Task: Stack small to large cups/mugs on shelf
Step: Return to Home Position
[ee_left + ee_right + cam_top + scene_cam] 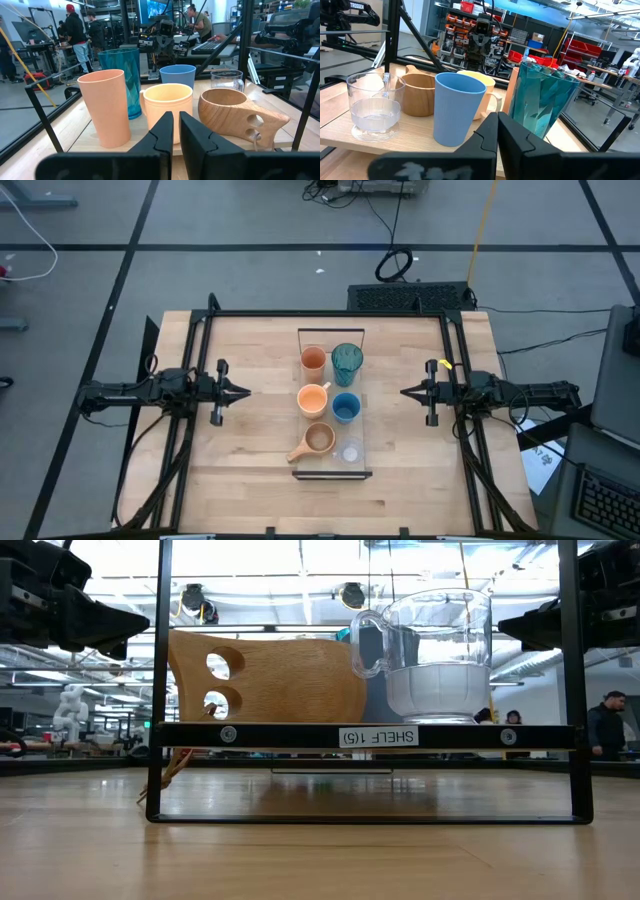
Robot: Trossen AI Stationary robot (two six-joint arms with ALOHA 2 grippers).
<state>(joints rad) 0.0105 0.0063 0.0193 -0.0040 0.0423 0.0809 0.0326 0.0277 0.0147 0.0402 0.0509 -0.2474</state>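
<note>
**Both grippers clenched, empty**

Left gripper (238,392) sits left of centre and right gripper (407,392) right of centre. Fingers are pinched together, holding nothing, clear of the shelf (304,423) mid-frame. The shelf holds six, listed top to bottom.
- Left column: orange cup (313,360), orange mug (313,398), wooden mug (318,440).
- Right column: teal tumbler (347,363), blue cup (345,408), clear glass (349,452).

This is a robotics lab: far beyond the right gripper (493,119) stand racks of red bins (581,48), and beyond the left gripper (176,116) several people (76,31) stand.
</note>
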